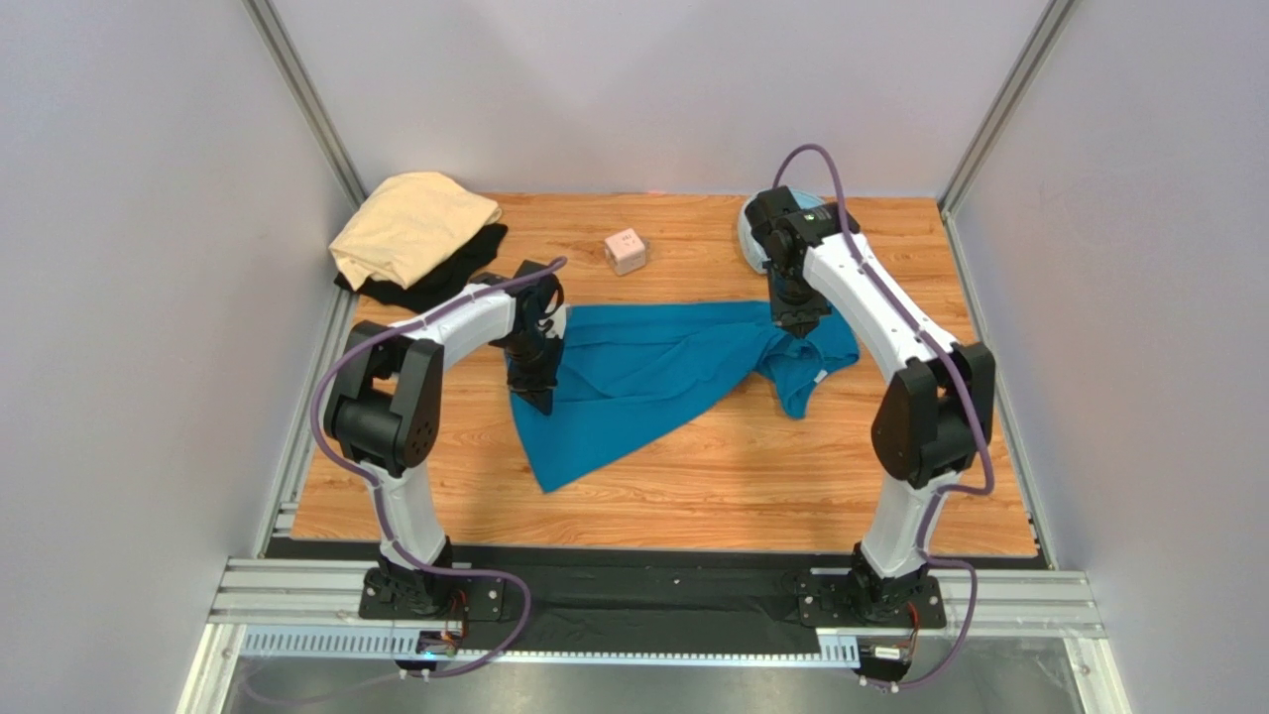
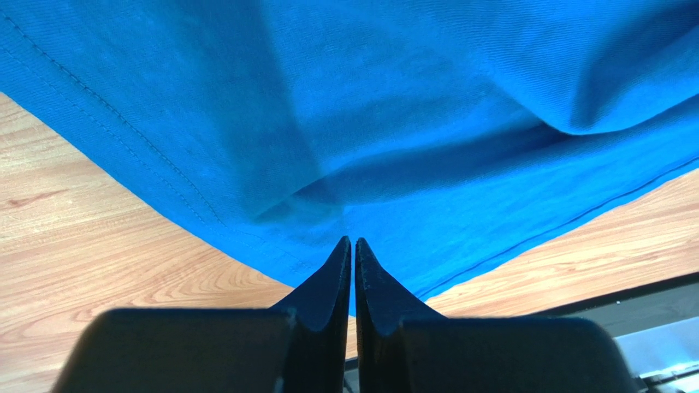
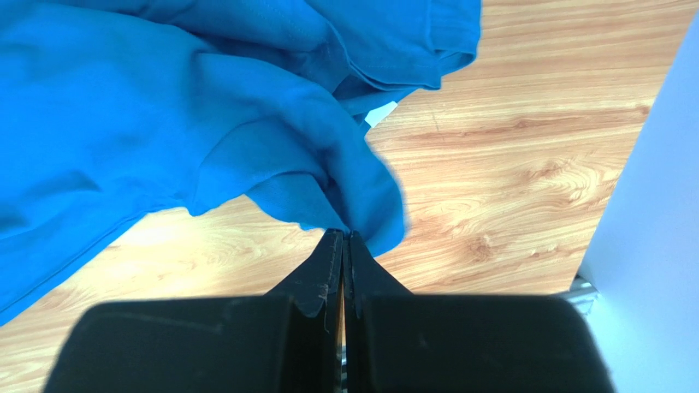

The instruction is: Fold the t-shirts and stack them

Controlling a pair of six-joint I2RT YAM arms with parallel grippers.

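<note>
Teal-blue t-shirt (image 1: 656,380) lies across the middle of the wooden table (image 1: 745,476) in the overhead view. It is a long crumpled sheet running from lower left of centre up to the right, where its cloth bunches together.

The left arm rises from its base at the bottom left with the elbow folded high and the forearm reaching inward. Its wrist points down, so the left gripper (image 1: 532,384) meets the shirt's left edge. In the wrist view its two black wedge-shaped fingers are drawn nearly together on a fold of cloth, and creases fan out from the tips (a stitched hem runs diagonally at the upper left of that frame).

The right arm stands taller at the right and bends over at the top, bringing the right gripper (image 1: 793,316) down onto the shirt's right end. Its wrist view shows the fingers pressed tight together, pinching a rounded bunch of the soft knit fabric. A small white tag (image 3: 379,113) peeks out beneath the folded part above.

The tabletop is smooth, pale orange wood grain. In the upper left corner the pale tan t-shirt (image 1: 410,223) sits loosely folded on top of the black t-shirt (image 1: 447,280). A small pink cube (image 1: 626,249) rests at upper centre, and a light-blue bowl lies partly hidden behind the right arm.
</note>
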